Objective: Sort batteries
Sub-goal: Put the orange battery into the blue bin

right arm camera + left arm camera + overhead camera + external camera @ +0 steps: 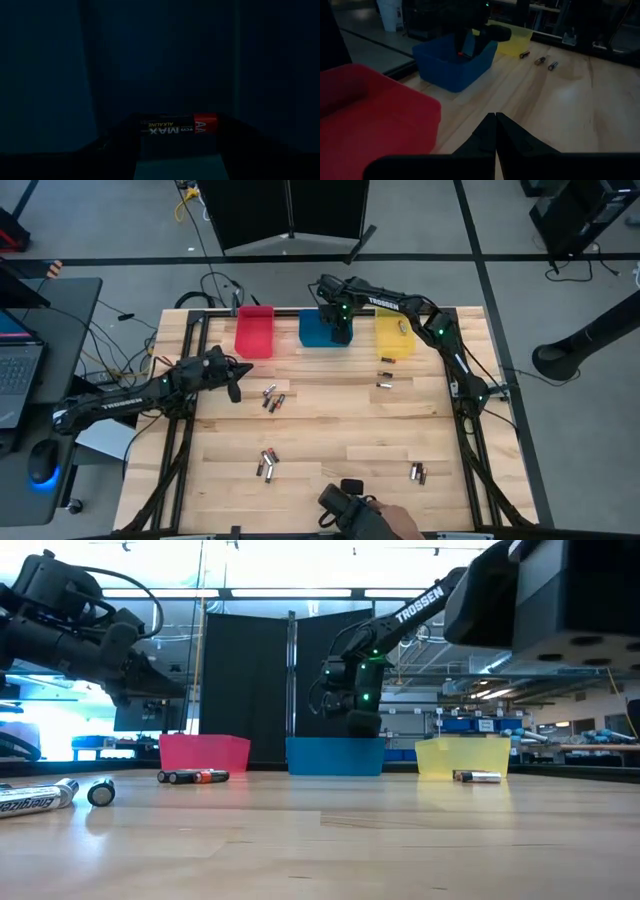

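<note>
The batteries lie scattered on the wooden table: a few (272, 397) near the red bin (254, 332), three (384, 380) before the yellow bin (395, 335), and more near the front edge (267, 463), (418, 473). My right gripper (340, 330) reaches down into the blue bin (318, 330) and is shut on a black battery with a red end (177, 125). My left gripper (495, 120) is shut and empty. It hovers over the table just in front of the red bin (375, 115). My right gripper holds the black and red battery (150, 126) between its two fingers, and the battery lies crosswise in the gap with one end toward each finger. The fingers point down into the blue bin. Darkness hides whether the battery touches the bin floor.
A person's bare hand (350, 505) holds a dark device at the table's near edge. The three bins stand in a row along the far edge. A laptop (15, 370) and a mouse (42, 465) sit left of the table. Bare wood (340, 420) lies between the battery groups.
</note>
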